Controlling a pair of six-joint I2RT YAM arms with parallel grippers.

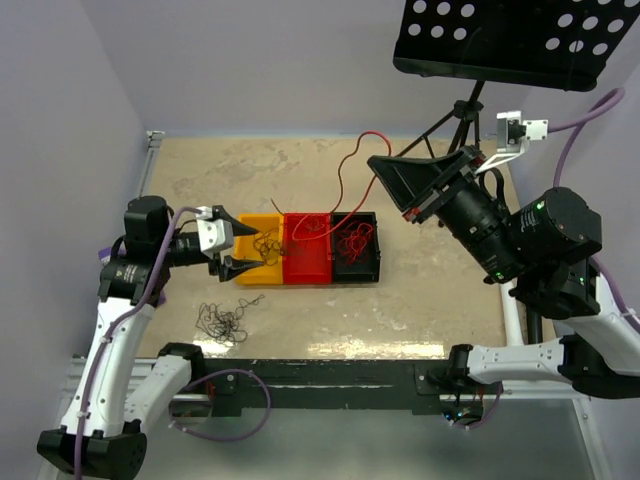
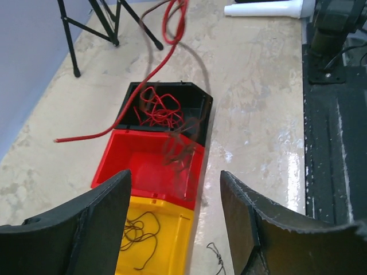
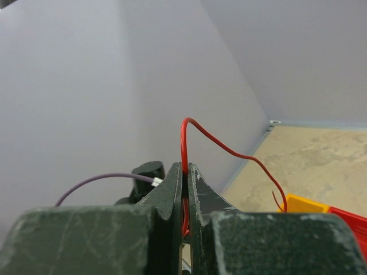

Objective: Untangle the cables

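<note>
Three bins stand in a row: yellow [image 1: 258, 232], red [image 1: 307, 262] and black [image 1: 357, 268]. My left gripper [image 1: 256, 251] is open and empty, high over the yellow bin [image 2: 172, 240], which holds dark wires [image 2: 136, 234]. The black bin [image 2: 202, 103] holds red wires [image 2: 159, 110]. My right gripper [image 1: 380, 162] is shut on a long red wire [image 1: 343, 190], held high; the wire rises from the pinched fingers [image 3: 184, 143] and runs down toward the bins. A blurred dark wire [image 2: 180, 152] hangs over the red bin [image 2: 143, 166]. A tangle of dark wires [image 1: 224, 322] lies on the table.
A black perforated music stand [image 1: 520, 40] on a tripod [image 1: 455, 120] stands at the back right; its legs show in the left wrist view [image 2: 71, 34]. A black strip [image 1: 330, 375] runs along the table's front edge. Grey walls close the left and back.
</note>
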